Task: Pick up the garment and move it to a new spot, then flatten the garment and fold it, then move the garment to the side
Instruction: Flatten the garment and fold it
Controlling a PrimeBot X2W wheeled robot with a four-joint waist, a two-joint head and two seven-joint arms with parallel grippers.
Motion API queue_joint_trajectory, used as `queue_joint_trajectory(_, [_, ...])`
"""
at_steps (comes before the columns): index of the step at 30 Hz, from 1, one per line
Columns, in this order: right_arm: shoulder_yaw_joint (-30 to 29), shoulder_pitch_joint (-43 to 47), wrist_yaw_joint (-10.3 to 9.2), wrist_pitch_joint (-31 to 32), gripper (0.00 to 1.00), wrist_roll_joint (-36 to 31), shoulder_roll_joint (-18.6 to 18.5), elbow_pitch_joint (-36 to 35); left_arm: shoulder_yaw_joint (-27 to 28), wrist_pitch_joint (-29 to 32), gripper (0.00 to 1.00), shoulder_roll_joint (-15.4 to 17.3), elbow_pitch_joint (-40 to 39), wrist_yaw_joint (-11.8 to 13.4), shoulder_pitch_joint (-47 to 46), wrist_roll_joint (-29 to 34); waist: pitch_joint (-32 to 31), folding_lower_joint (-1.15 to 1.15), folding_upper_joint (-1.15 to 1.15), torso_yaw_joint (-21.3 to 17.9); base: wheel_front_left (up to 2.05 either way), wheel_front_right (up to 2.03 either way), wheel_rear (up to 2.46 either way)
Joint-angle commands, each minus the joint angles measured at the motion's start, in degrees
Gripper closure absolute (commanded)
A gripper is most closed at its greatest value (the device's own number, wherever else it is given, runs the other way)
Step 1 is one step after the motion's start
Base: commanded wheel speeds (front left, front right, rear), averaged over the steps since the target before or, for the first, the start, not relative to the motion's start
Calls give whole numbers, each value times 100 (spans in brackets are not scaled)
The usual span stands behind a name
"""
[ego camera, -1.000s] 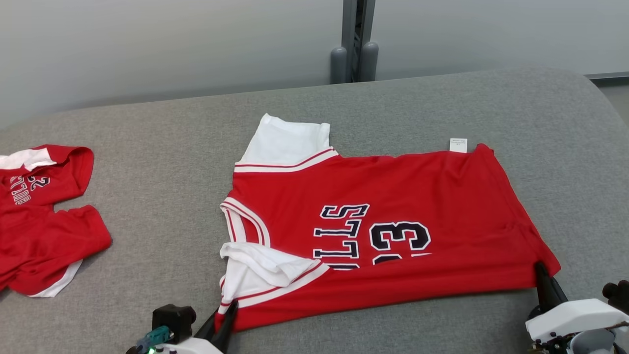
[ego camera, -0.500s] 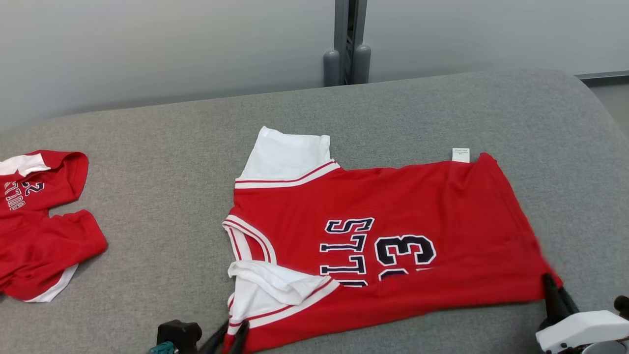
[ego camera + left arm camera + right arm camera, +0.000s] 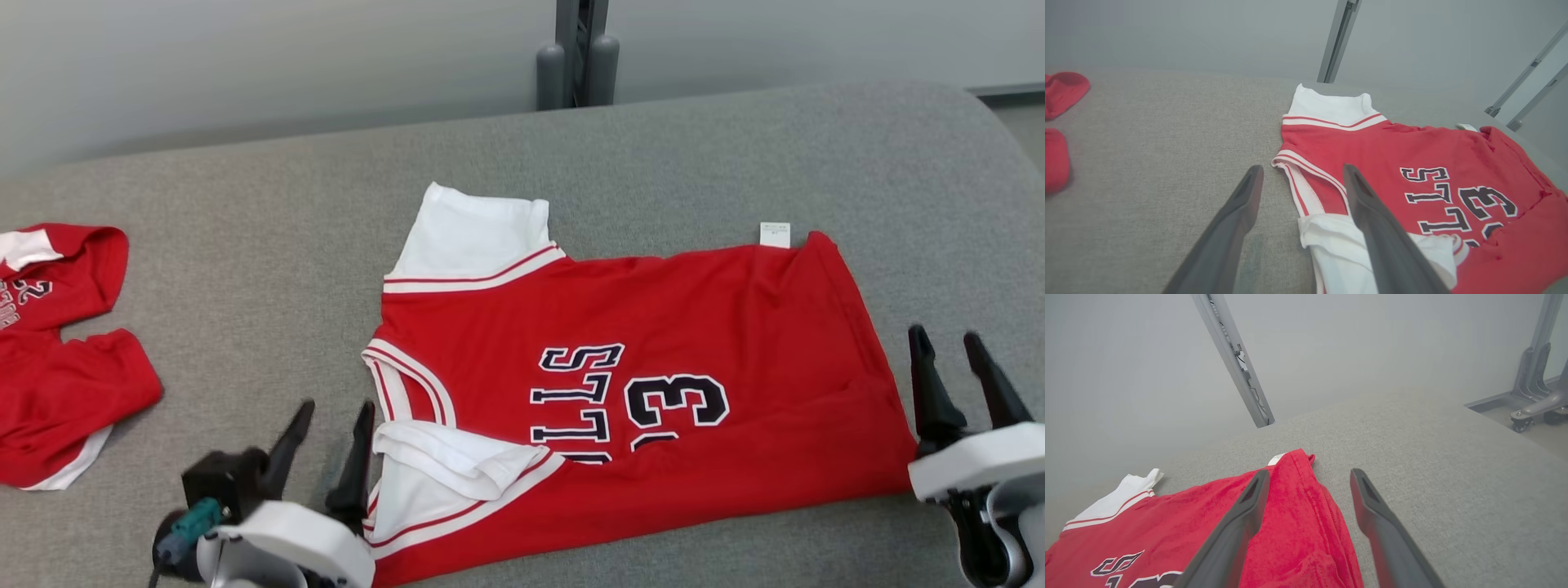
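Note:
The garment [image 3: 653, 327] is a red jersey with white sleeves and dark lettering, spread on the grey padded table [image 3: 245, 245] with its near edge folded over. My left gripper [image 3: 335, 408] stands open just left of the crumpled white near sleeve [image 3: 441, 461], holding nothing. In the left wrist view the left gripper [image 3: 1303, 169] straddles the collar trim of the garment [image 3: 1412, 151]. My right gripper [image 3: 944, 335] is open beside the jersey's right hem, empty. In the right wrist view the right gripper [image 3: 1310, 473] hangs over the hem corner of the garment [image 3: 1298, 522].
A second red garment [image 3: 57, 351] lies crumpled at the table's left edge, also seen as red cloth [image 3: 1061, 94] in the left wrist view. A grey post [image 3: 575, 57] stands behind the table. A wheeled frame [image 3: 1535, 408] is on the floor past the table's right end.
Both grippers have opened and let go of the jersey's near edge, then lifted clear of it. The jersey stays spread on the table. The head camera has shifted slightly.

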Motion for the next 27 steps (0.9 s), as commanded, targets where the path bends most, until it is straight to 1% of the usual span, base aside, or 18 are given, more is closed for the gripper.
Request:
queue_joint_trajectory(1, [43, -86, -2, -66, 0, -365, -83, -223, 71, -125, 0, -14, -21, 50, -198, 83, 166, 0, 0, -45, 0, 0, 0])
queue_joint_trajectory(5, [-108, -156, -2, -95, 0, -1007, 78, -950, 246, -323, 0, -107, 65, 93, -590, 108, 491, 0, 0, -123, 0, 0, 0])
queue_joint_trajectory(7, [-205, -174, -2, -101, 0, -1222, 206, -1298, 289, -377, 0, -152, 172, 93, -859, 148, 684, 0, 0, -174, 0, 0, 0])
queue_joint_trajectory(11, [-244, -183, -2, 8, 0, -1586, 444, -1902, 244, -344, 0, -100, 562, 79, -1517, 376, 1081, 0, 0, -346, 0, 0, 0])
queue_joint_trajectory(15, [-196, -213, -2, 175, 0, -1806, 659, -2423, 166, -76, 0, -19, 1092, 102, -2302, 592, 1454, 0, 0, -578, 0, 0, 0])
queue_joint_trajectory(19, [-117, -226, -2, 266, 0, -1947, 818, -2806, 33, 283, 0, 72, 1589, 69, -3108, 837, 1757, 0, 0, -827, 0, 0, 0])
queue_joint_trajectory(23, [-35, -234, -2, 295, 0, -2043, 942, -3035, -106, 659, 0, 236, 2118, 31, -3873, 1083, 1972, 0, 0, -1057, 0, 0, 0])
queue_joint_trajectory(27, [5, -167, -2, 269, 0, -2089, 1030, -3096, -200, 995, 0, 319, 2624, -60, -4486, 1196, 2099, 0, 0, -1222, 0, 0, 0])
